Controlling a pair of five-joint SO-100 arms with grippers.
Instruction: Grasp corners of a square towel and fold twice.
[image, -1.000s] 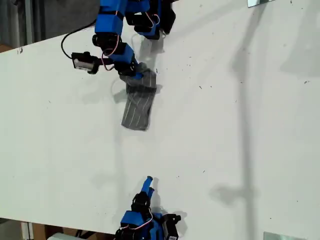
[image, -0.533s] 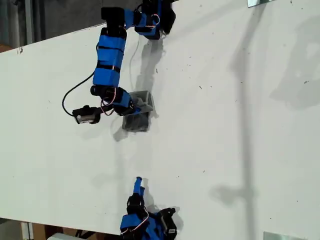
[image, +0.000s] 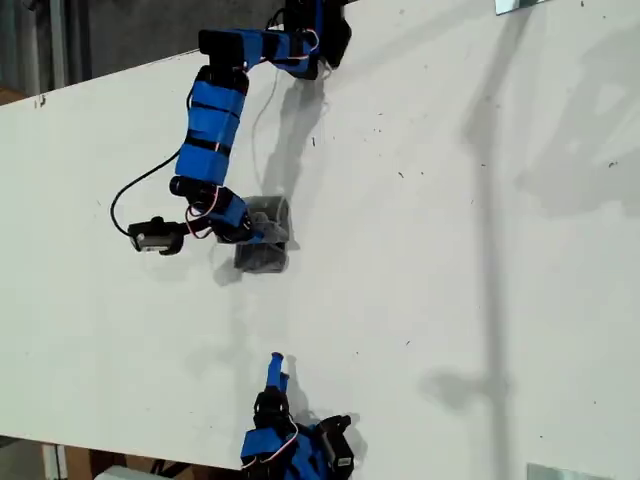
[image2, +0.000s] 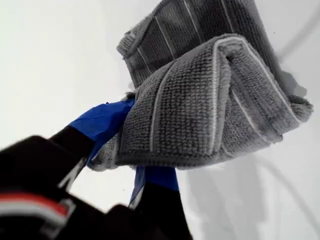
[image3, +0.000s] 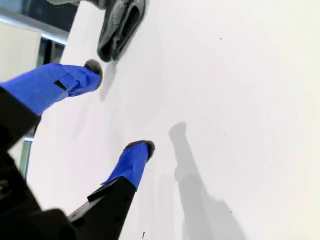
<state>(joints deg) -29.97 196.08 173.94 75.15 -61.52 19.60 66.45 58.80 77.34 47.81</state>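
The grey striped towel (image: 266, 243) lies bunched and folded over itself on the white table (image: 450, 250), left of centre in the exterior view. My first gripper (image: 248, 231) reaches down from the arm at the exterior view's top and is shut on a doubled edge of the towel (image2: 200, 100); its blue fingers (image2: 102, 122) are partly hidden by cloth. Which of the corners it holds is hidden in the folds. My second gripper (image: 274, 366) stands open and empty near the exterior view's bottom edge, apart from the towel (image3: 118, 26), with its fingertips (image3: 141, 148) above bare table.
A black cable (image: 135, 185) loops beside the first arm. Metal brackets sit at the exterior view's top right (image: 520, 5) and bottom right (image: 562, 471). The table's far edge runs along the exterior view's upper left.
My first gripper has carried the held towel edge toward the exterior view's bottom, over the rest of the cloth, leaving a shorter folded bundle. My second gripper shifted slightly to the exterior view's left.
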